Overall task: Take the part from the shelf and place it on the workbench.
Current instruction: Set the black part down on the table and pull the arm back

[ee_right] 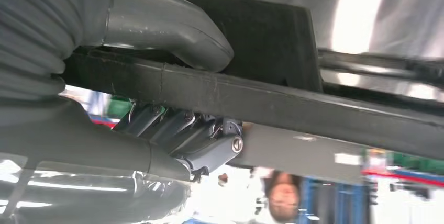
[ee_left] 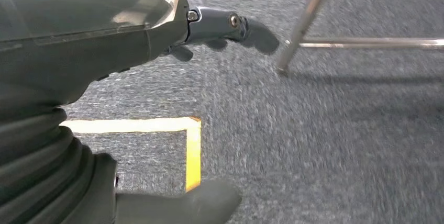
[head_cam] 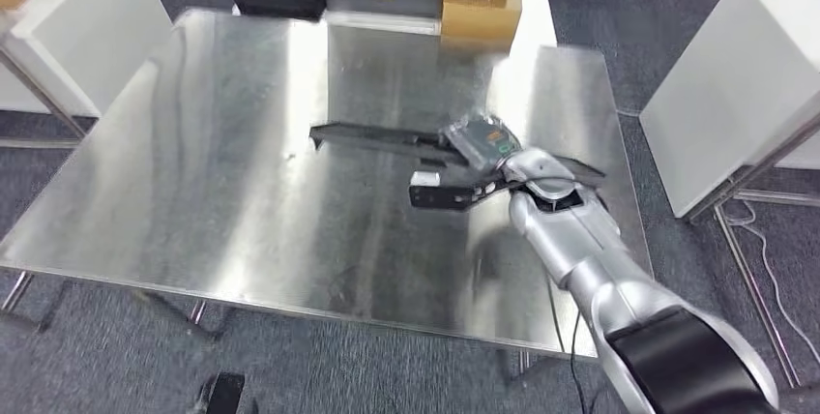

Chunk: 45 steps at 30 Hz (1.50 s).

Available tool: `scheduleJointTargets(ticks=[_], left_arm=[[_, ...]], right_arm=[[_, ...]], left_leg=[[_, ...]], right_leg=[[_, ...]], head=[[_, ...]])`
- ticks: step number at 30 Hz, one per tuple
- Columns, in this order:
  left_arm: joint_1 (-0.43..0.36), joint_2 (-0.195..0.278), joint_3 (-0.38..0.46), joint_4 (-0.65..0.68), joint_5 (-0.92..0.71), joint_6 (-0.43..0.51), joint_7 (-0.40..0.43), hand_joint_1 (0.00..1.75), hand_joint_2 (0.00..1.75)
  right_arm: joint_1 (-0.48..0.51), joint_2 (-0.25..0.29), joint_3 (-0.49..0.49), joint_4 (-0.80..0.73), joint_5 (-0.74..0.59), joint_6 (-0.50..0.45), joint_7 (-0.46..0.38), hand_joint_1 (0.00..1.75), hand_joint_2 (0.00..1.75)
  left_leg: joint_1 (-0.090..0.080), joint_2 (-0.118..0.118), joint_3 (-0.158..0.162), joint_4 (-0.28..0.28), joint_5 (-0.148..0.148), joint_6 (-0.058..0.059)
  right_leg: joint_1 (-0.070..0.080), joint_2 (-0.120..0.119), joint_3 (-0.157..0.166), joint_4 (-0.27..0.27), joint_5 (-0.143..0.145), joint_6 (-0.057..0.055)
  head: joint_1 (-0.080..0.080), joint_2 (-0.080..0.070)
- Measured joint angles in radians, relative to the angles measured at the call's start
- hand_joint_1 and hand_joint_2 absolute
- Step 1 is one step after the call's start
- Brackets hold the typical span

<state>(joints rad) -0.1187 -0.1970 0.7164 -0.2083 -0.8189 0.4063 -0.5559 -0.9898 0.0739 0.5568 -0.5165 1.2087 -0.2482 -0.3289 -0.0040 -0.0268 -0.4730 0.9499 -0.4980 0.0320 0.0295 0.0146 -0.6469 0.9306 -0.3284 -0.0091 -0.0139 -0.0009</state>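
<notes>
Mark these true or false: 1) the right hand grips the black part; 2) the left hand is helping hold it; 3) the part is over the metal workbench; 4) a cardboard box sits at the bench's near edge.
1) True: the right hand grips the long black part.
2) False: the left hand hangs above grey carpet, holding nothing.
3) True: it is above the steel workbench.
4) False: the cardboard box stands at the far edge.

Bright overhead light glares off the steel workbench (head_cam: 242, 192); the right hand (head_cam: 503, 177) is motion-blurred.
</notes>
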Motion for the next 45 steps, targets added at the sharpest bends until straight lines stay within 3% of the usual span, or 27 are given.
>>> scheduleJointTargets(ticks=[2, 3, 5, 7, 8, 9, 10, 11, 13, 15, 16, 25, 39, 43, 45], left_arm=[[-0.004, -0.005, -0.001, -0.001, -0.007, 0.027, -0.012, 0.0, 1.75], [-0.008, -0.006, -0.001, -0.001, -0.008, 0.035, -0.018, 0.0, 1.75], [-0.014, -0.008, -0.001, -0.001, -0.006, 0.028, -0.025, 0.0, 1.75], [-0.015, -0.007, -0.001, -0.001, -0.002, 0.018, -0.027, 0.0, 1.75], [-0.015, -0.007, -0.001, -0.001, -0.001, 0.022, -0.028, 0.0, 1.75], [-0.015, -0.007, -0.001, -0.001, 0.0, 0.027, -0.028, 0.0, 1.75], [-0.015, -0.007, -0.001, -0.001, 0.002, 0.031, -0.029, 0.0, 1.31], [-0.015, -0.007, -0.001, -0.001, 0.003, 0.03, -0.028, 0.0, 0.87], [-0.015, -0.005, -0.001, 0.0, 0.004, 0.018, -0.025, 0.0, 0.0], [-0.011, 0.0, 0.0, 0.001, 0.005, -0.009, -0.019, 0.0, 0.0], [-0.008, 0.004, 0.0, 0.001, 0.007, -0.022, -0.014, 0.0, 0.0], [-0.002, 0.028, 0.002, 0.002, 0.015, -0.039, 0.024, 0.0, 0.0], [0.002, 0.031, 0.003, 0.002, 0.002, -0.046, 0.053, 0.0, 0.0], [0.004, 0.034, 0.003, 0.002, 0.002, -0.053, 0.058, 0.0, 0.0], [0.005, 0.034, 0.003, 0.002, 0.002, -0.055, 0.06, 0.0, 0.0]], right_arm=[[-0.007, 0.034, 0.015, -0.003, -0.008, -0.002, -0.008, 1.75, 1.75], [-0.013, 0.05, 0.023, -0.005, -0.014, -0.003, -0.012, 1.75, 1.75], [-0.021, 0.079, 0.039, -0.006, -0.023, -0.002, -0.017, 1.75, 1.75], [-0.019, 0.098, 0.054, -0.006, -0.03, -0.001, -0.018, 0.87, 0.87], [-0.015, 0.102, 0.06, -0.006, -0.036, 0.0, -0.018, 0.44, 0.44], [-0.013, 0.105, 0.064, -0.006, -0.041, -0.001, -0.016, 0.0, 0.0], [-0.011, 0.106, 0.067, -0.005, -0.046, -0.001, -0.015, 0.0, 0.0], [-0.012, 0.107, 0.069, -0.005, -0.05, -0.001, -0.014, 0.0, 0.0], [-0.013, 0.109, 0.073, -0.005, -0.057, -0.002, -0.011, 0.0, 0.0], [-0.012, 0.109, 0.077, -0.005, -0.069, -0.002, -0.003, 0.0, 0.0], [-0.012, 0.109, 0.078, -0.005, -0.076, -0.002, 0.002, 0.0, 0.0], [-0.03, 0.099, 0.086, -0.005, -0.106, -0.001, 0.028, 0.0, 0.0], [-0.032, 0.094, 0.088, -0.004, -0.112, 0.016, 0.024, 0.0, 0.0], [-0.032, 0.094, 0.092, -0.004, -0.093, 0.016, 0.025, 0.0, 0.0], [-0.033, 0.095, 0.096, -0.004, -0.087, 0.016, 0.026, 0.0, 0.0]], left_leg=[[0.0, 0.005, -0.007, 0.037, -0.014, -0.008], [0.003, 0.008, -0.027, 0.079, -0.031, -0.014], [0.012, 0.011, -0.105, 0.205, -0.082, -0.028], [0.021, 0.015, -0.181, 0.292, -0.108, -0.041], [0.027, 0.017, -0.197, 0.285, -0.088, -0.047], [0.032, 0.021, -0.195, 0.243, -0.044, -0.052], [0.038, 0.023, -0.179, 0.175, 0.011, -0.058], [0.04, 0.023, -0.163, 0.115, 0.046, -0.063], [0.038, 0.022, -0.142, 0.054, 0.07, -0.054], [0.036, 0.021, -0.139, 0.053, 0.068, -0.038], [0.035, 0.021, -0.139, 0.053, 0.074, -0.035], [0.02, 0.017, -0.139, 0.053, 0.071, -0.021], [0.027, 0.018, -0.138, 0.055, 0.071, -0.018], [0.027, 0.018, -0.14, 0.058, 0.069, -0.013], [0.031, 0.018, -0.135, 0.049, 0.073, -0.009]], right_leg=[[-0.011, 0.0, 0.024, -0.009, -0.007, -0.023], [-0.017, 0.001, 0.036, -0.012, -0.012, -0.031], [-0.017, 0.003, 0.048, -0.013, -0.023, -0.042], [-0.018, 0.004, 0.057, -0.008, -0.036, -0.043], [-0.02, 0.004, 0.063, -0.003, -0.044, -0.039], [-0.023, 0.005, 0.068, 0.004, -0.053, -0.034], [-0.026, 0.005, 0.072, 0.013, -0.064, -0.028], [-0.027, 0.005, 0.074, 0.024, -0.074, -0.021], [-0.024, 0.006, 0.067, 0.042, -0.088, -0.008], [-0.019, 0.007, 0.059, 0.05, -0.095, -0.003], [-0.017, 0.007, 0.059, 0.051, -0.096, -0.003], [-0.013, 0.003, 0.062, 0.044, -0.095, 0.0], [-0.016, 0.003, 0.06, 0.043, -0.092, 0.005], [-0.025, 0.003, 0.062, 0.043, -0.092, 0.012], [-0.022, 0.002, 0.061, 0.043, -0.094, 0.015]], head=[[0.0, 0.0], [-0.001, 0.0], [-0.003, 0.0], [-0.003, 0.0], [-0.003, 0.0], [-0.002, 0.0], [-0.003, 0.0], [-0.003, 0.0], [-0.006, 0.0], [-0.006, 0.0], [-0.004, 0.0], [-0.004, 0.0], [-0.004, 0.0], [-0.005, 0.0], [-0.004, 0.0]])
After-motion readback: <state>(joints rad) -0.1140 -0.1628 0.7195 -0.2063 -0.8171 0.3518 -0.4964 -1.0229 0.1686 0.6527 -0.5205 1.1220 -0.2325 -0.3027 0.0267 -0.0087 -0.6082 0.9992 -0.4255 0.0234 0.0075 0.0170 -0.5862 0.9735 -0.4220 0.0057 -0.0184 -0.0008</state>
